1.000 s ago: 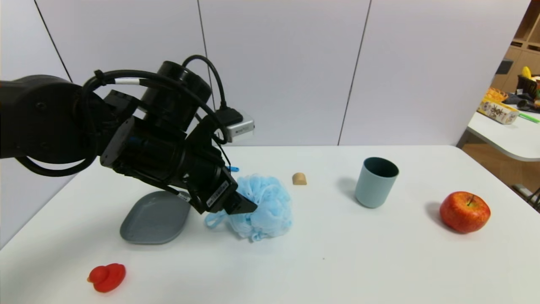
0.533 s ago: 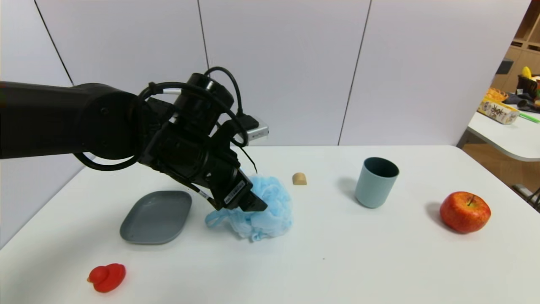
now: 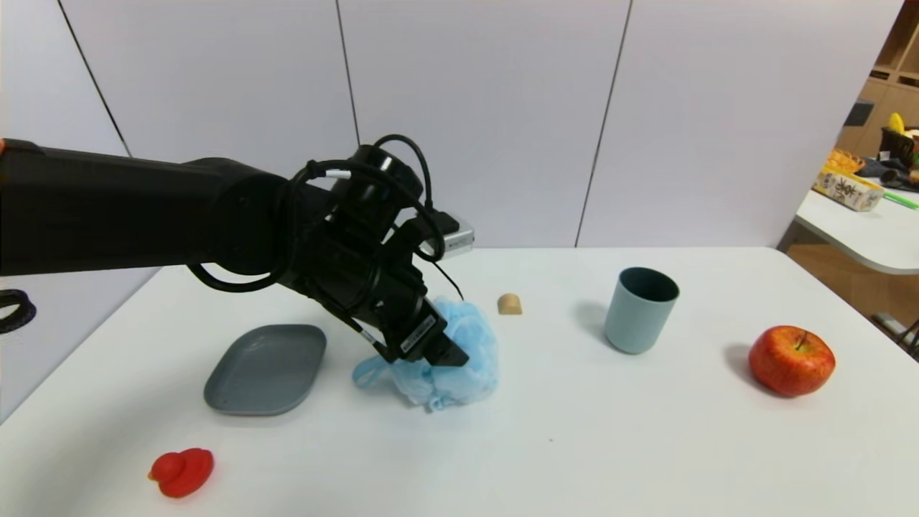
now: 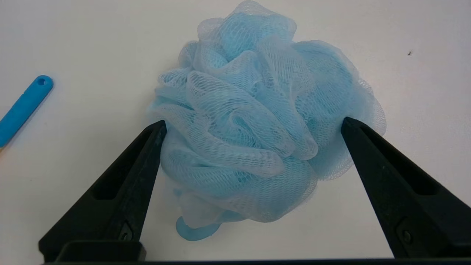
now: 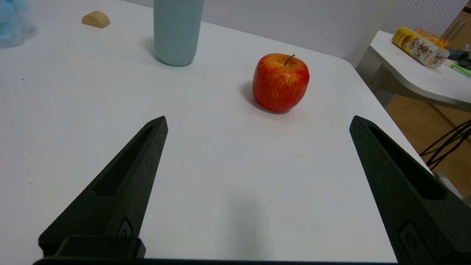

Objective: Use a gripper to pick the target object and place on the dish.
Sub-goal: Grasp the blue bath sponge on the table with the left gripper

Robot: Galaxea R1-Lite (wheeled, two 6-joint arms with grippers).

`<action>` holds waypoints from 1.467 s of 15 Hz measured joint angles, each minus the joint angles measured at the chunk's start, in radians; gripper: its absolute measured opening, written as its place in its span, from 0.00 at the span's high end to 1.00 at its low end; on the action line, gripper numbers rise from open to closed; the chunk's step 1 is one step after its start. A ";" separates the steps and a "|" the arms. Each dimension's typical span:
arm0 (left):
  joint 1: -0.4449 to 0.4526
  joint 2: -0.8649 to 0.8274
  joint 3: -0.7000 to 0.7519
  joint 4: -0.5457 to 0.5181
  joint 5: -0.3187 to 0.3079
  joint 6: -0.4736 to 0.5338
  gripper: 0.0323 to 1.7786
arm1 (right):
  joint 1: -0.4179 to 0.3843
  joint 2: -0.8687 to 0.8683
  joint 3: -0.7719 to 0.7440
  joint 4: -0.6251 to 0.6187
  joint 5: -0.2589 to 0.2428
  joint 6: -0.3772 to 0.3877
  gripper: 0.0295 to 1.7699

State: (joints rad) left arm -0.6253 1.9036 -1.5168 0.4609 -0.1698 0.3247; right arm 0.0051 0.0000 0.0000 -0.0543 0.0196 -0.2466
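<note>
**Bath pouf between spread fingers of the left gripper**

The bath pouf [image 3: 459,359] lies on the white table [image 3: 574,445], at about 3 o'clock from the grey dish [image 3: 266,370] and apart from it. The left gripper [image 4: 252,125] straddles it, jaws released, tips at either flank. A white barcode sticker shows on the gripper; its writing is unreadable. Only the left wrist view shows a blue handle [image 4: 22,108]. The right gripper [image 5: 257,121], jaws spread, faces the apple [image 5: 280,81] from a distance.

Left arm [image 3: 143,208]: matte black, looped black cables, white barcode sticker, silver box. End effector [image 4: 254,125]: tapered black fingers [image 4: 121,184], each with one screw.
</note>
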 joint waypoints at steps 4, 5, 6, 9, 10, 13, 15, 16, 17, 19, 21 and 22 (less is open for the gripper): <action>-0.001 0.007 0.006 0.046 -0.031 0.000 0.05 | 0.000 0.000 0.000 0.000 0.000 0.000 0.03; -0.002 0.009 0.007 0.060 -0.057 0.001 0.05 | 0.000 0.000 0.000 0.000 0.000 0.000 0.03; -0.002 0.013 0.007 0.071 -0.071 0.001 0.05 | 0.000 0.000 0.000 0.000 0.000 0.000 0.03; -0.002 0.022 0.005 0.073 -0.076 0.003 0.05 | 0.000 0.000 0.000 0.000 -0.001 0.000 0.03; -0.004 0.025 0.004 0.073 -0.076 0.009 0.05 | 0.000 0.000 0.000 0.000 0.000 0.001 0.03; -0.007 0.039 -0.001 0.072 -0.078 0.047 0.05 | 0.000 0.000 0.000 0.000 0.000 0.001 0.03; -0.013 0.052 -0.002 0.070 -0.096 0.049 0.05 | 0.000 0.000 0.000 0.000 0.000 0.001 0.03; -0.014 0.058 -0.003 0.070 -0.105 0.053 0.05 | 0.000 0.000 0.000 0.000 0.000 0.001 0.03; -0.014 0.064 -0.003 0.070 -0.110 0.056 0.05 | 0.000 0.000 0.000 0.000 0.000 0.001 0.03; -0.014 0.075 -0.003 0.069 -0.111 0.058 0.05 | 0.000 0.000 0.000 0.000 0.000 0.000 0.03; -0.014 0.083 -0.003 0.066 -0.112 0.058 0.05 | 0.000 0.000 0.000 0.000 0.000 0.000 0.03; -0.014 0.086 -0.003 0.065 -0.112 0.058 0.05 | 0.000 0.000 0.000 0.000 0.000 0.000 0.03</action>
State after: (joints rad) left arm -0.6394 1.9898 -1.5202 0.5262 -0.2819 0.3828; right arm 0.0051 0.0000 0.0000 -0.0547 0.0196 -0.2462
